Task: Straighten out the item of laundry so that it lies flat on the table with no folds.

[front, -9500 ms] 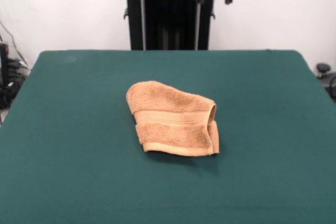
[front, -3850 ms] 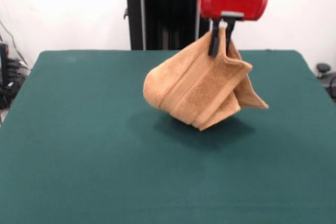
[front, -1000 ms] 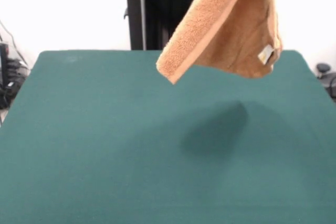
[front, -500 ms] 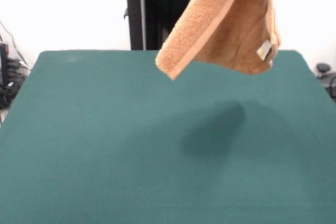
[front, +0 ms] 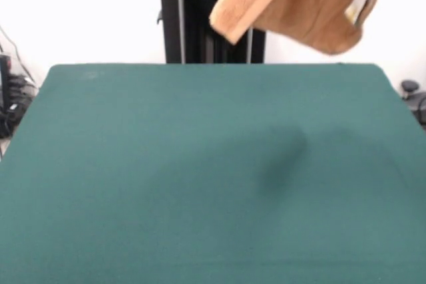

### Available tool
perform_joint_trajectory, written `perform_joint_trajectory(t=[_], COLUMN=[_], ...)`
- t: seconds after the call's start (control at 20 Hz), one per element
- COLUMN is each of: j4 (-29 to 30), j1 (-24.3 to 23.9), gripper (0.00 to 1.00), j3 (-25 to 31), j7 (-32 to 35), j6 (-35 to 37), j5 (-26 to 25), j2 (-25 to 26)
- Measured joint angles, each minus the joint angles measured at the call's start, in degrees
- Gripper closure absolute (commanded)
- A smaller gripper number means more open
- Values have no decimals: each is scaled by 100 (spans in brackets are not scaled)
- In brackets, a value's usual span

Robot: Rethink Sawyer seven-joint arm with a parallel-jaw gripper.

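Small orange-tan terry-cloth towel (front: pixel 303 4) hung high in the air above the far half of the large dark green felt-covered worktop (front: pixel 166 184), touching nothing below, only a soft shadow thrown on the cloth under it. Probably held up so high in order to let the folds drop open by their own weight before laying it down. Upper part cut off by the top edge, so holder not seen; state of the fingers impossible to tell. Lower hemmed corner pointed to the left, white label seen on the right side. Compared with half a second earlier, lifted further: lower corner then reached down to the far edge of the worktop, now clearly above it. Not yet flat, task far from finished.
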Motion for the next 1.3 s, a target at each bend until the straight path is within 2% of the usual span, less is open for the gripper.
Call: perform_joint_trajectory(t=[0.55, 1.3], j4=[330, 790], j1=[606, 1087], gripper=[100, 100], j3=[-482, -801], j7=[0, 0], j6=[157, 340], j5=[-151, -394], j2=[-948, -1645])
